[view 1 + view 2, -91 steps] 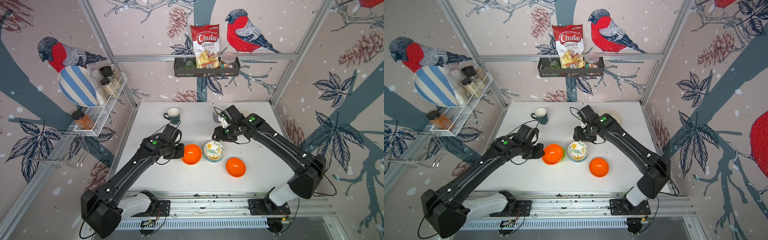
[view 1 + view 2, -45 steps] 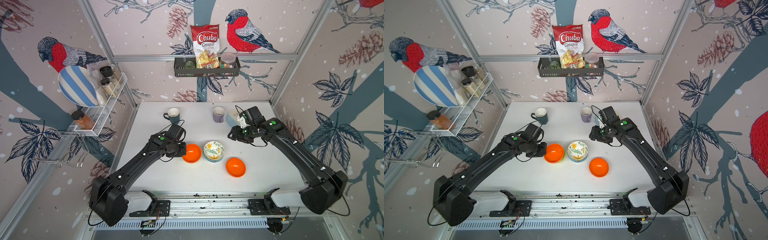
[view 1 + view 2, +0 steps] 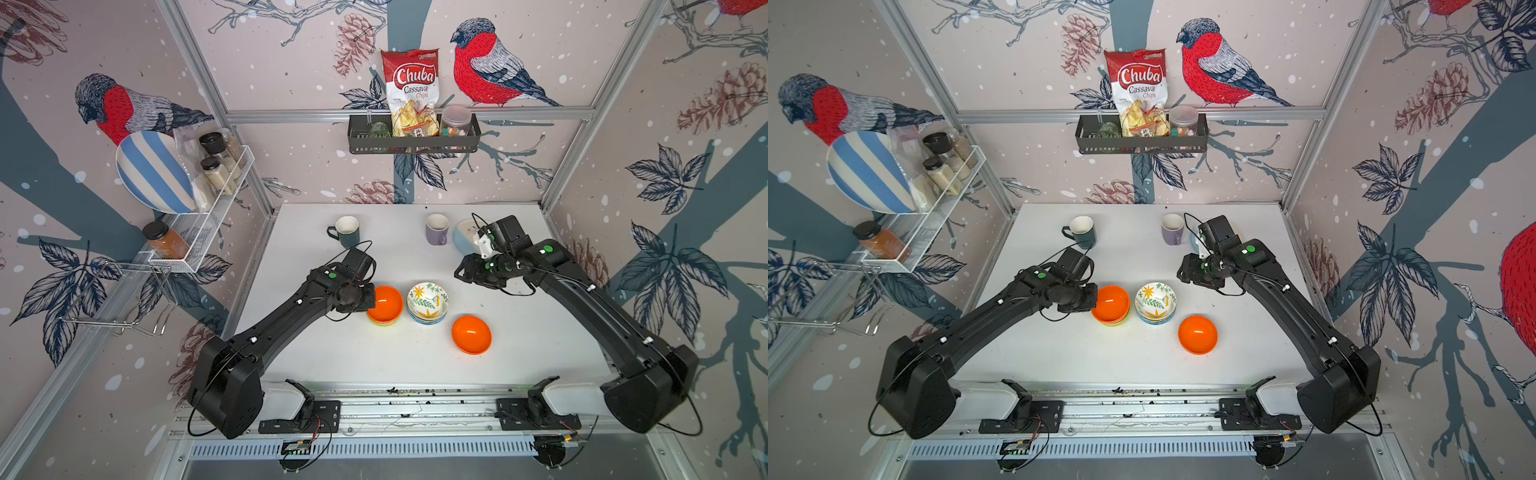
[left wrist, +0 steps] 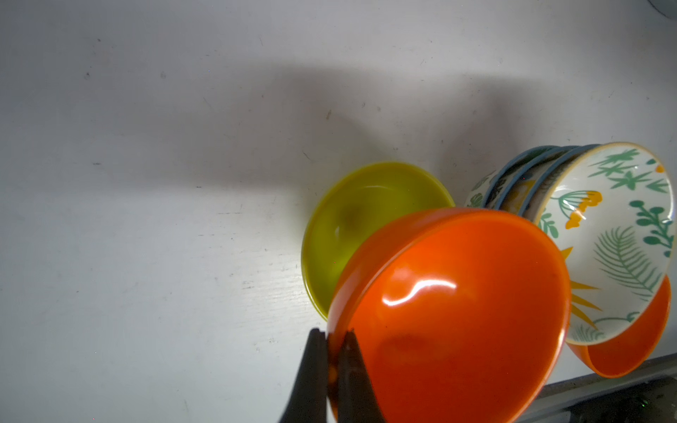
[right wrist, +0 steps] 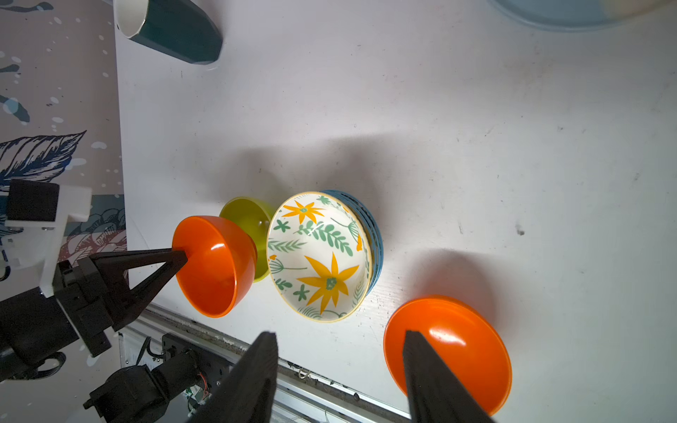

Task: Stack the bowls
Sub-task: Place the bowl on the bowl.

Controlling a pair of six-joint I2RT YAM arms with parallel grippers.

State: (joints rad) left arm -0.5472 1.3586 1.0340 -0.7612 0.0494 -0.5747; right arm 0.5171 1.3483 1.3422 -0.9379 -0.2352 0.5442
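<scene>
In a top view the left pincer sits at the rim of an orange bowl, which hangs over a green bowl; only a sliver of green shows under it. Just beside them stands the patterned stack, several bowls deep. The loose orange bowl lies alone on the surface, near the stack. The right pincer hangs apart from all the bowls and carries nothing.

In a top view the same layout shows: orange bowl, patterned stack, loose orange bowl, with 2 mugs and a plate well behind them.

The left wrist view shows the left pincer pressed together on the orange bowl's wall, 1 finger inside and 1 outside. The bowl is tilted and clear of the green bowl, so it is not nested yet. How many bowls make up the patterned stack I cannot tell.

The right wrist view shows the right pincer spread and empty, the loose orange bowl lying mostly behind its right finger, not between the fingers.

My judgement: the patterned bowls are done. Left to do: seat the held bowl in the green one, add the loose orange bowl, then join the 2 piles if a single stack is wanted.
</scene>
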